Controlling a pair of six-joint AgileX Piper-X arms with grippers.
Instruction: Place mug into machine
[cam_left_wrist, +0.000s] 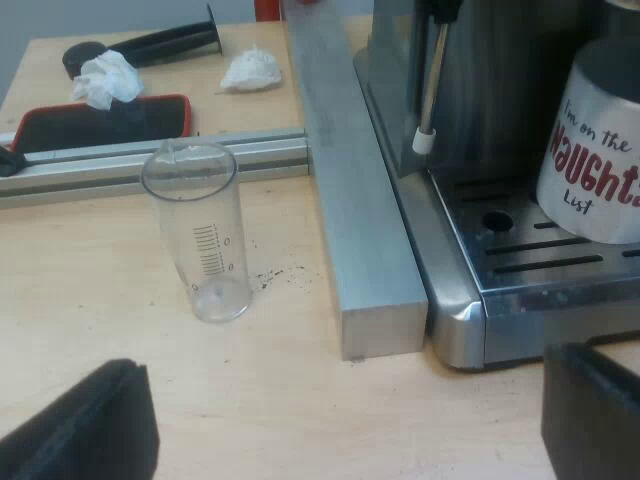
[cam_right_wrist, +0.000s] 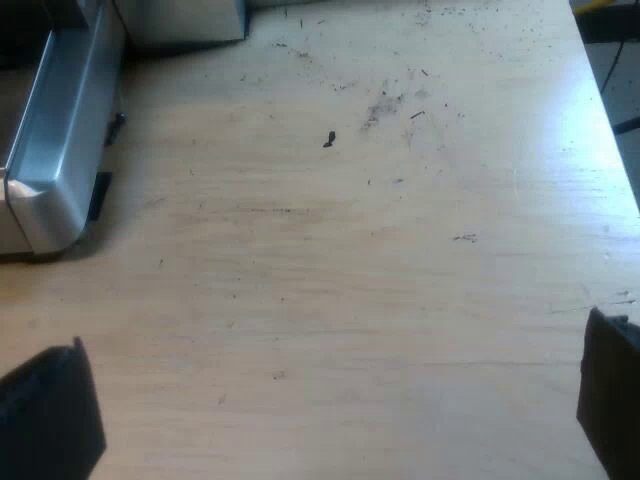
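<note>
left gripper (cam_left_wrist: 340, 440) hangs low over the wooden table (cam_left_wrist: 90, 300), its jaws spread wide with nothing between them. just ahead of the jaws a measuring glass (cam_left_wrist: 197, 235) stands upright and empty, with a few dark crumbs (cam_left_wrist: 272, 276) by its foot. farther ahead a metal bar (cam_left_wrist: 350, 200) lies along the espresso machine (cam_left_wrist: 470, 120). the mug (cam_left_wrist: 595, 170), white with red lettering, stands on the machine's drip tray (cam_left_wrist: 530, 262) near the steam wand (cam_left_wrist: 428, 90); its inside is hidden. right gripper (cam_right_wrist: 330, 420) hangs with jaws wide and empty over table scattered with dark specks (cam_right_wrist: 385, 100), a corner of the espresso machine (cam_right_wrist: 50, 170) ahead.
</note>
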